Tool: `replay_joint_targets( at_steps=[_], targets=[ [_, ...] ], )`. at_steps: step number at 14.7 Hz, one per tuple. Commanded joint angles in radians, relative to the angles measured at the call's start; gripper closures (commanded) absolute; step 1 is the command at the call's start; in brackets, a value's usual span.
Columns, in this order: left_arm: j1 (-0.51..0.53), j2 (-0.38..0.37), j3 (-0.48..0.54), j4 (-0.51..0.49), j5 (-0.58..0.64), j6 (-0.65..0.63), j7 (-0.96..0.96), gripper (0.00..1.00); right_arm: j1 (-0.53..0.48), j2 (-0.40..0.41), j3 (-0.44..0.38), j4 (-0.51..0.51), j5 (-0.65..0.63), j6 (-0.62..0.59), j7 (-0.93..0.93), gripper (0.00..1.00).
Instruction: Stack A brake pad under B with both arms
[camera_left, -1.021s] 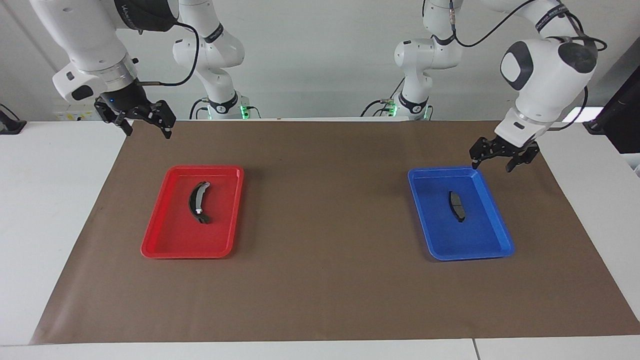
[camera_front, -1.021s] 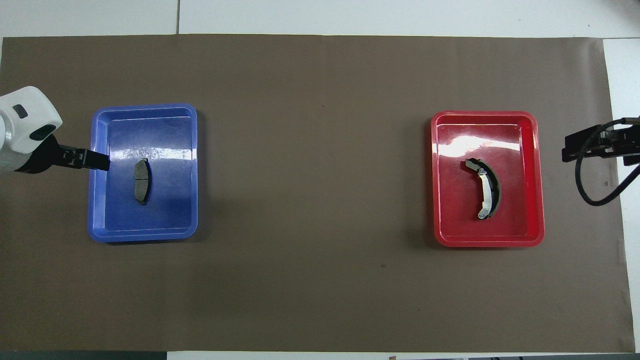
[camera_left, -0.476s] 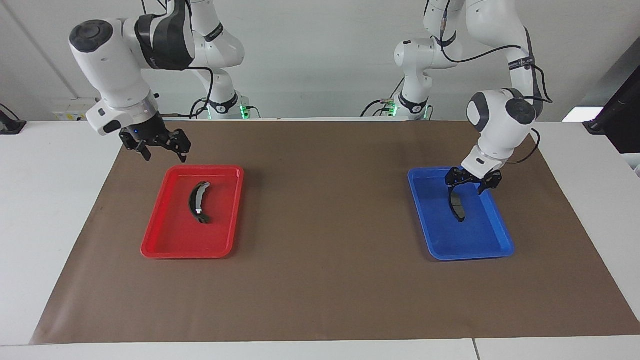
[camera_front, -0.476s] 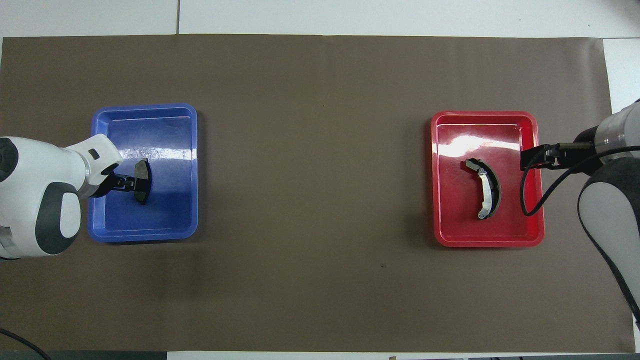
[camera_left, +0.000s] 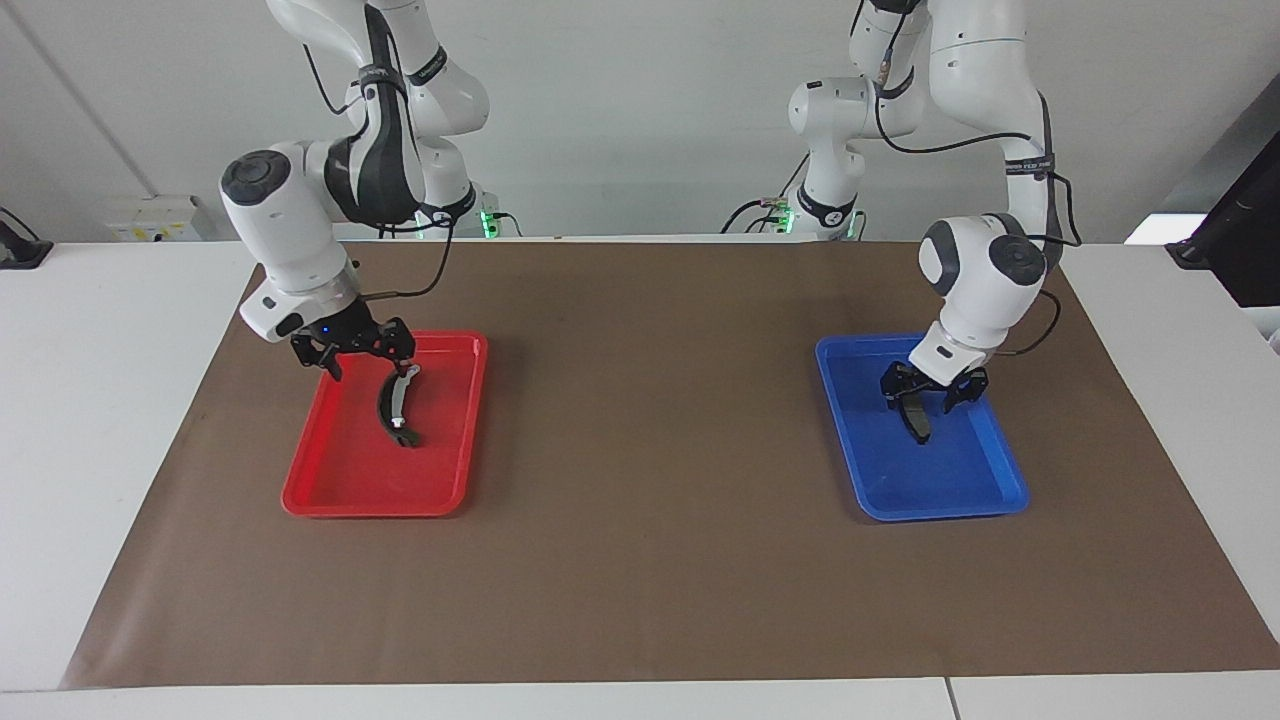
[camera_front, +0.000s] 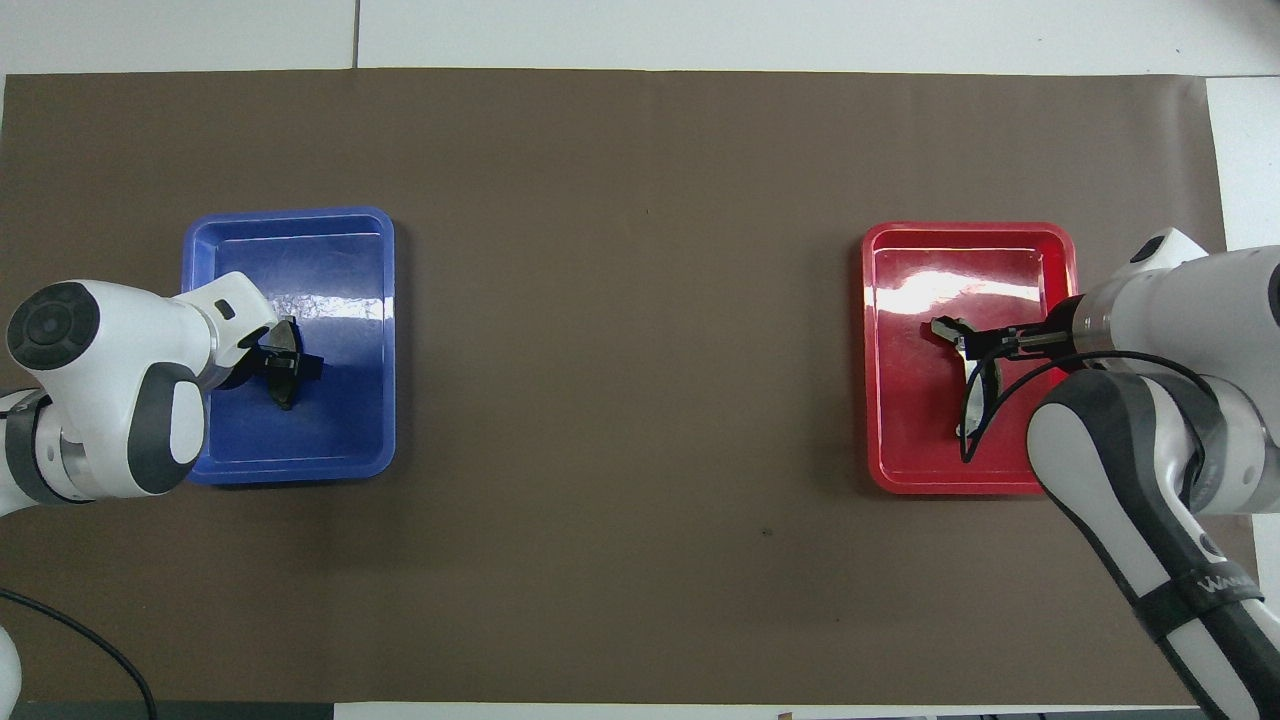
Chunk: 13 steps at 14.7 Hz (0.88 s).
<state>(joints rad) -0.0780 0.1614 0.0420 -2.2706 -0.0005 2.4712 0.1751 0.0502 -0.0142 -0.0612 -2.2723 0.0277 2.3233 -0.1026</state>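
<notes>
Straddling the A brake pad (camera_left: 916, 418) in the blue tray (camera_left: 990, 495), left gripper (camera_left: 930, 393) has its fingers spread. Right gripper (camera_left: 358, 355), fingers spread, hovers over B (camera_left: 392, 408) in the red tray (camera_left: 330, 480); brown mat (camera_left: 650, 420) lies bare between trays.

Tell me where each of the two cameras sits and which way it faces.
Facing view: high across the table, looking back at the robots; both arms show, cut off at the top, left claw over the blue tray, right claw over the red tray.
Overhead view: high above the robots' end, looking steeply down; only forearms and claws show, entering at the sides.
Shared: both trays, the A brake pad, B and the brown mat, half a turn apart.
</notes>
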Motion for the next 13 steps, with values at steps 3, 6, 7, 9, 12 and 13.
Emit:
replay_joint_targets(
  at_steps=[3,6,7,9,12,13],
  targets=[
    [-0.017,-0.006,0.009,-0.009,-0.001,0.009,-0.035,0.23,-0.013,-0.001,0.0,-0.122,0.028,0.137,-0.091,0.01],
    [-0.016,-0.025,0.007,-0.004,0.0,-0.032,-0.091,0.69,-0.013,0.042,0.0,-0.133,0.028,0.194,-0.088,0.01],
    [-0.016,-0.032,0.009,-0.003,0.0,-0.041,-0.091,0.73,-0.013,0.057,0.0,-0.133,0.028,0.2,-0.089,0.01],
    [-0.017,-0.062,0.007,0.008,0.0,-0.084,-0.091,0.73,-0.015,0.065,0.0,-0.133,0.028,0.215,-0.094,0.01],
    [-0.061,-0.098,0.006,0.075,-0.001,-0.207,-0.136,0.72,-0.015,0.095,0.0,-0.131,0.028,0.241,-0.092,0.03],
    [-0.08,-0.097,0.006,0.117,-0.001,-0.25,-0.179,0.72,-0.015,0.097,0.0,-0.131,0.028,0.245,-0.095,0.03]
  ],
)
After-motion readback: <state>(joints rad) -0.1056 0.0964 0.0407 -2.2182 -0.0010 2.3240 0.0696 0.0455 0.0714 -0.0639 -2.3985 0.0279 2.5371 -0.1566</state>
